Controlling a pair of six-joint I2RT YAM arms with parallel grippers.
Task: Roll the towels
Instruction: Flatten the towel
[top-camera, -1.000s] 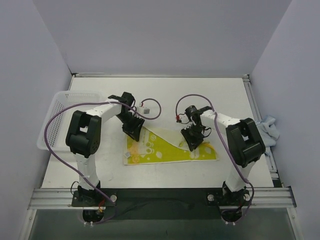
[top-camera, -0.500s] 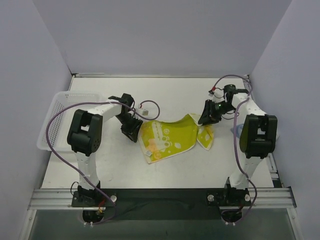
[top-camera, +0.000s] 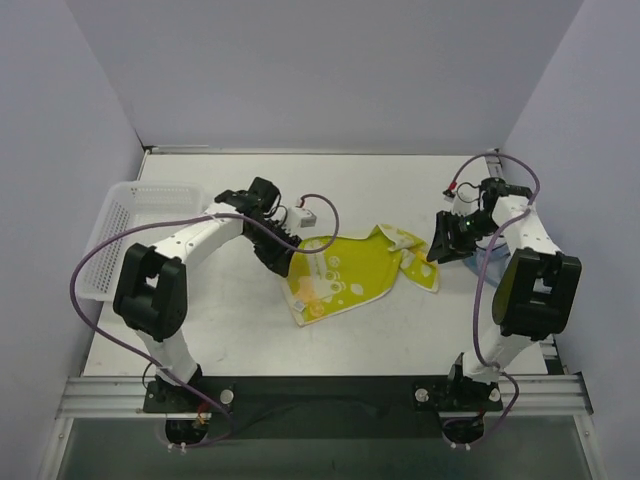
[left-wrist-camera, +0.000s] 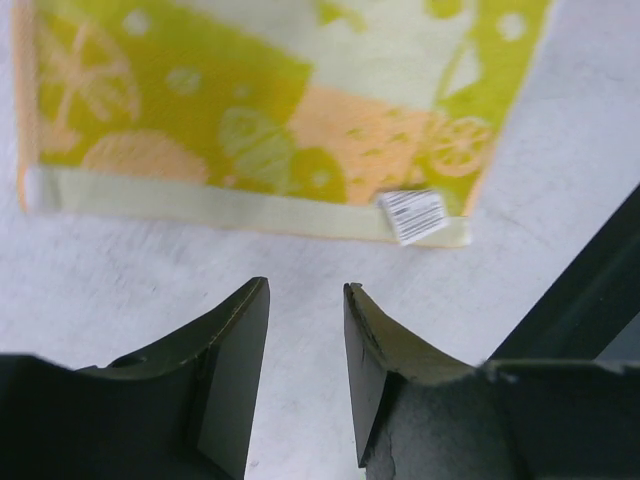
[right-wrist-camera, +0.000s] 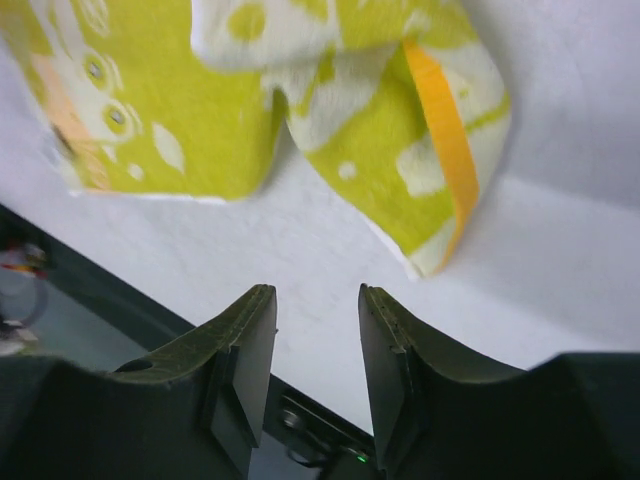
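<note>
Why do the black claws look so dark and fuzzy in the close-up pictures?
Left wrist view: the left gripper sits right by the lens, so it looks dark and soft, while the printed towel is blurred by motion. Right wrist view: the right gripper is dark too, and the towel smears at one edge. Top view: light is even, shadows faint.

Blue towel (top-camera: 484, 266) mostly hidden behind right arm (top-camera: 521, 228).

You're looking at two towels: one printed towel (top-camera: 345, 275), one blue towel (top-camera: 487, 268). One basket (top-camera: 120, 235). Two arms, left arm (top-camera: 195, 237) and right arm (top-camera: 525, 225), each with one gripper: left gripper (top-camera: 283, 265), right gripper (top-camera: 447, 248). One desk (top-camera: 380, 190).
</note>
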